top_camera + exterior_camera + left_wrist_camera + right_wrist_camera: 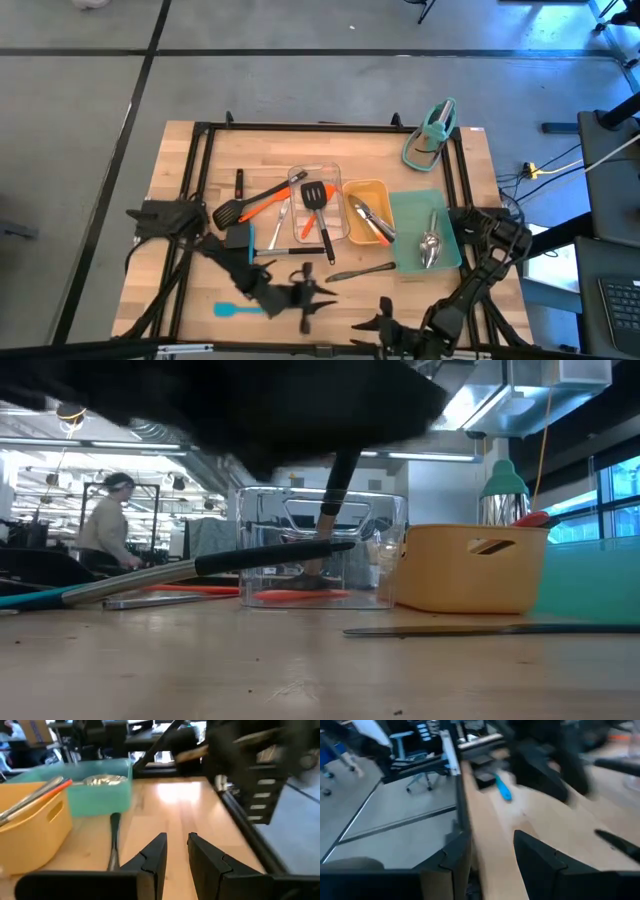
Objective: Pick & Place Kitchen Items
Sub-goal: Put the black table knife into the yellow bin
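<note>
My left gripper (305, 298) hovers low over the table's near middle, fingers a little apart (177, 852) with nothing between them. My right gripper (385, 322) is at the near edge, open (492, 855) and empty. Between them and the trays a dark long-handled utensil (360, 271) lies flat on the wood. A blue spatula (238, 310) lies near the front left. A black turner (318, 200) and an orange spatula lie in the clear tray (340, 180). Tongs (372, 222) lie in the yellow tray (350, 190), and a steel spoon (430, 247) in the teal tray (408, 205).
A black turner (232, 211) and an orange spatula (265, 204) lie crossed left of the clear tray. A teal stand (432, 135) sits at the far right corner. A black frame (200, 170) runs round the table. A person (105, 525) stands in the room behind.
</note>
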Controlling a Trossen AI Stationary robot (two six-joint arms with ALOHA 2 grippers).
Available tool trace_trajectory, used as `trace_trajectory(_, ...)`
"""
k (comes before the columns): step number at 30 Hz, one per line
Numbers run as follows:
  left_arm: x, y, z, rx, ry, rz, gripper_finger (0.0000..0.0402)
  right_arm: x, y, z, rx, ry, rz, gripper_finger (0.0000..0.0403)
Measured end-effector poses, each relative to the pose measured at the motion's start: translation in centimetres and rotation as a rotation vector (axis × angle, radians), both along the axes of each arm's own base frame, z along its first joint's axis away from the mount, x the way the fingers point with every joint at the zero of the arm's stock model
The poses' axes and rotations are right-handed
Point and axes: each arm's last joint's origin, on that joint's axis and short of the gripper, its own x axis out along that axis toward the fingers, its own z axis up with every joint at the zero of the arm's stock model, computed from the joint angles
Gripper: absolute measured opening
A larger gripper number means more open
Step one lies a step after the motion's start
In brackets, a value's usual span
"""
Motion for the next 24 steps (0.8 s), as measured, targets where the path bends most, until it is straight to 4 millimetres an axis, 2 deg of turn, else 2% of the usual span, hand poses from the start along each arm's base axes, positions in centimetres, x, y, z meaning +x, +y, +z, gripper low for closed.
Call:
trace_trajectory(5, 3.7, 2.5, -1.8, -0.014, 0.017, 0.056, 0.0072, -0.7, 1.0, 0.6, -0.070, -0.036, 0.068, 0.0151)
trace_trajectory(11, 6.2, 4.5, -3.5, -0.071, 0.041, 0.070, 0.0072, -1.3, 1.3, 0.6, -0.100, -0.037, 0.089, 0.0151)
trace_trajectory(19, 6.3, 5.4, -6.4, -0.110, 0.141, 0.106, 0.0072, -1.6, 1.5, 0.6, -0.105, -0.035, 0.099, 0.0151)
trace_trajectory(24, 6.1, 5.5, -6.8, -0.129, 0.189, 0.162, 0.0072, -1.6, 1.5, 0.6, -0.105, -0.035, 0.099, 0.0151)
